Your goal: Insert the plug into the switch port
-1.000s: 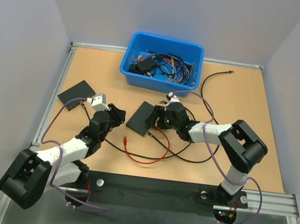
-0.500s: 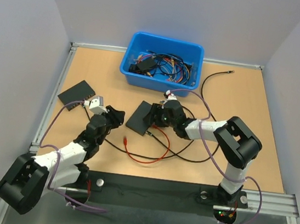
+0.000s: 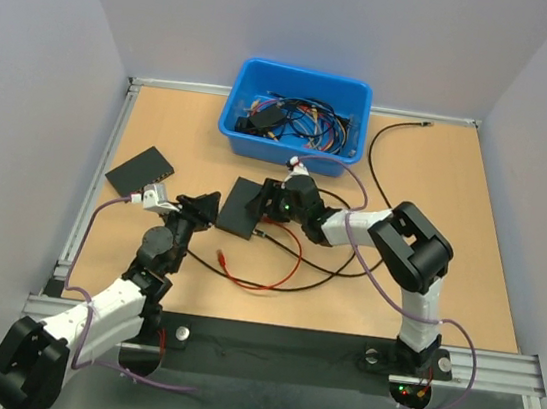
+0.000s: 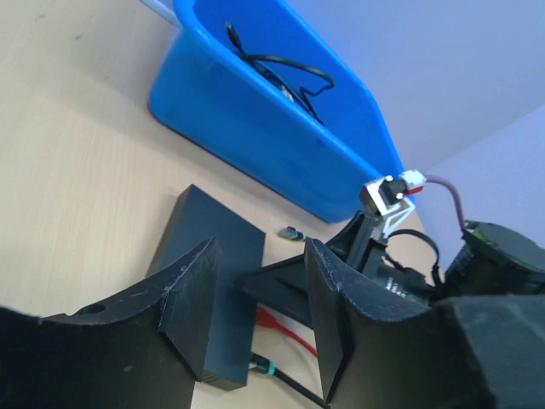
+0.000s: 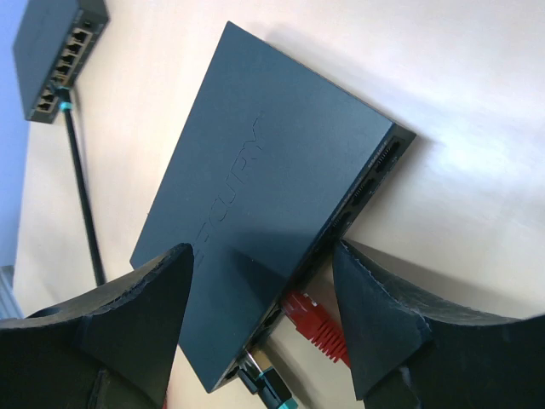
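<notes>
Three pale walls [image 3: 308, 17] enclose one wooden tabletop [image 3: 477, 231].

bin [image 3: 261, 148] behind switch [image 3: 237, 207] | 2nd switch [image 3: 141, 171] left of it | plug [image 5: 319, 324] at switch's port side

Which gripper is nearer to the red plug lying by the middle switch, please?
Right. The right gripper hangs over the red plug at the switch edge; the left gripper sits off the switch's left side.
</notes>
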Controlling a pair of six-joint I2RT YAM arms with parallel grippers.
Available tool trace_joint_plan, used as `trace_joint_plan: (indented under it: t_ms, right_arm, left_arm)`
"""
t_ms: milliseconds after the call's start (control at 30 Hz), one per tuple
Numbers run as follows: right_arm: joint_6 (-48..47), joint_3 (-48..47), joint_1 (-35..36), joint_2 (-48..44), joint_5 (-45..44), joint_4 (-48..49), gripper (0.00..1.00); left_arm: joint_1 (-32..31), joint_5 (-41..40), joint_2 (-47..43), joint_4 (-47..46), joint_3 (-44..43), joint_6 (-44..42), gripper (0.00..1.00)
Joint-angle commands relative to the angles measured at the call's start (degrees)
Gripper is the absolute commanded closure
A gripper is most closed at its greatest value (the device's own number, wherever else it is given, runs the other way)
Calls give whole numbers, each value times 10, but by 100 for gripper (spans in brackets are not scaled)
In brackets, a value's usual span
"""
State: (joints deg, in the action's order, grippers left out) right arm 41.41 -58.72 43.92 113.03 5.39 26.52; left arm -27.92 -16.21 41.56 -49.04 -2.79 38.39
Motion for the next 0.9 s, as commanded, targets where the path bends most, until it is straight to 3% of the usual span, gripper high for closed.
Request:
trace_joint_plan:
  t_ms: [0,533,867]
  right_arm:
    - [18,-44,27,60,16,-2,28]
    - [75,-247,61,227,87,38,28]
    - [-24,-150,61,112,12,17,25]
  left_arm:
    - [-2,-26,-1,-57,51,-7,44]
    - [-3,-57,-5,-66,68,12,40]
    - [-3,-59,-10,-68,69,6,40]
